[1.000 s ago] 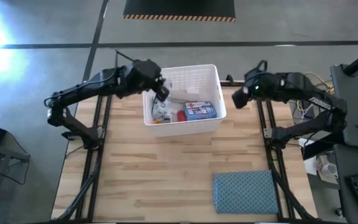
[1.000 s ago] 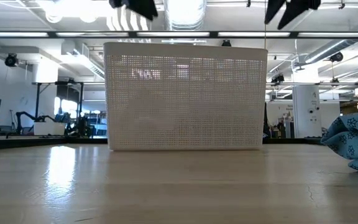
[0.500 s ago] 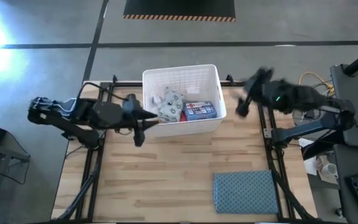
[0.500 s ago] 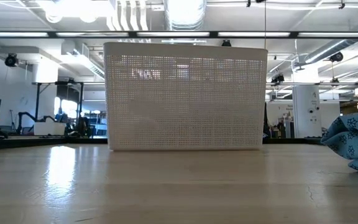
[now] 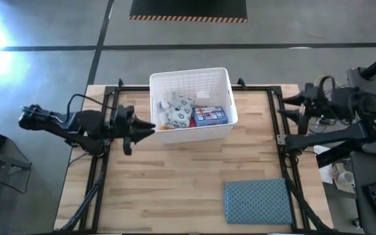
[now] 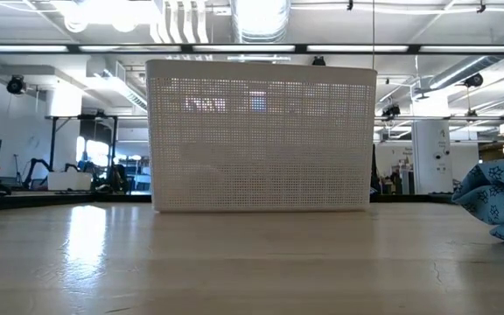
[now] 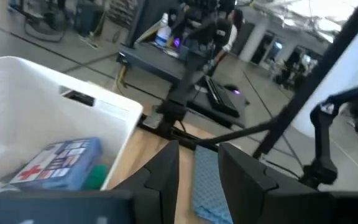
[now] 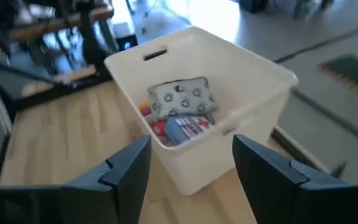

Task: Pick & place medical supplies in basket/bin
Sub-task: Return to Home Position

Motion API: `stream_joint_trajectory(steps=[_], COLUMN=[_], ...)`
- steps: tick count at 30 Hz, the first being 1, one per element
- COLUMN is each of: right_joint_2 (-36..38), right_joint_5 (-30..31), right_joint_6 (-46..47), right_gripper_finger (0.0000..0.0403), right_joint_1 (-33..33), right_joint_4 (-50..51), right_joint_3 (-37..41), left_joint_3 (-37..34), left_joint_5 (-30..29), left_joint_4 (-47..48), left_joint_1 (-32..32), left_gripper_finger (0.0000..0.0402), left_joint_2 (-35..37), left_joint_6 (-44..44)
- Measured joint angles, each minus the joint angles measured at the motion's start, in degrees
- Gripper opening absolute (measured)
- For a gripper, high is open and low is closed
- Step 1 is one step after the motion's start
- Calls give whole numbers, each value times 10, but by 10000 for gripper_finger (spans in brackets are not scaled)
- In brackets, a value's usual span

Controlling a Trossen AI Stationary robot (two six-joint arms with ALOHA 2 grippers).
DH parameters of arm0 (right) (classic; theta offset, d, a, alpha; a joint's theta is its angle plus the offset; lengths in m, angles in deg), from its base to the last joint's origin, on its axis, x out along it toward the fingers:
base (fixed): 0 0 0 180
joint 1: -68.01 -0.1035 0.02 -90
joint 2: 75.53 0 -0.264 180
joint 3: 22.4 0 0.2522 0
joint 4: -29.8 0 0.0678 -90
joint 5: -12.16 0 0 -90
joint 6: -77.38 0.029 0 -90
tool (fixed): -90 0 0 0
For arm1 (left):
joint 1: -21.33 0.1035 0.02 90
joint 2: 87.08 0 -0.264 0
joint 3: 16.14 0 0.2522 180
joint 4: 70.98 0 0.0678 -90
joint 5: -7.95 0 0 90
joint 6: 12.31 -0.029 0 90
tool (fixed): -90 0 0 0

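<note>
1. The white plastic basket [image 5: 189,72] stands at the far middle of the table [image 5: 168,189]. It is rectangular with a rounded rim, and its walls and floor are pierced in a fine grid. From table height its near wall reads as a pale screen with light showing through.
2. The supplies lie inside it. A blue first-aid box [image 5: 209,116] with a red cross on its lid sits toward the right side. A soft white packet [image 5: 180,106] printed with small dark rings lies just beside it, toward the left. Small red and orange packs [image 5: 164,125] are tucked against the near-left wall.
3. The left claw [image 5: 139,130] hangs outside the basket, just off its near-left corner and over the left part of the table. Its fingers are parted and hold nothing.
4. The right claw [image 5: 290,109] is at the table's right edge, well apart from the basket. Its fingers are half open and it is empty.
5. The near half of the table is bare pale wood planks, apart from a blue-grey cloth [image 5: 258,201] at the near right. The cloth is textured with a small star pattern, its edge is bunched when seen from table height, and it lies well apart from the basket.
6. Black metal rails [image 5: 100,170] run along both long sides of the table.
</note>
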Motion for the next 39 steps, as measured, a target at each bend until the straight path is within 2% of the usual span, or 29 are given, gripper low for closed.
stream_joint_trajectory(steps=[5,10,14,17,21,22,24,25,26,27,30,31,34,39], right_joint_2=[113,225,302,350,347,341,334,334,331,329,323,321,321,334], right_joint_5=[-54,-61,-103,-124,-135,-118,-39,-7,1,-11,-112,-120,-103,-133], right_joint_6=[31,55,83,91,94,95,106,144,157,138,41,33,35,76], right_gripper_finger=[217,217,217,217,217,217,217,217,217,217,217,217,217,217], right_joint_1=[0,0,0,0,0,1,0,1,0,0,0,0,1,1], right_joint_4=[-59,-146,-199,-243,-251,-251,-251,-250,-266,-305,-471,-507,-523,-553], right_joint_3=[120,239,319,360,383,387,392,399,411,425,472,484,513,550], left_joint_3=[-120,-252,-335,-373,-409,-417,-431,-437,-443,-448,-471,-477,-495,-519], left_joint_5=[-7,50,53,53,68,83,95,97,96,96,97,97,101,130], left_joint_4=[-100,-298,-383,-389,-390,-387,-375,-363,-357,-351,-324,-329,-328,-292], left_joint_1=[1,-2,-2,-2,-1,-1,0,0,1,2,7,10,19,36], left_gripper_finger=[92,92,92,92,92,92,92,92,92,92,92,92,92,92], left_joint_2=[56,110,155,202,271,286,322,337,350,363,394,403,439,463], left_joint_6=[-14,-49,-56,-63,-79,-83,-88,-88,-88,-88,-95,-101,-105,-80])
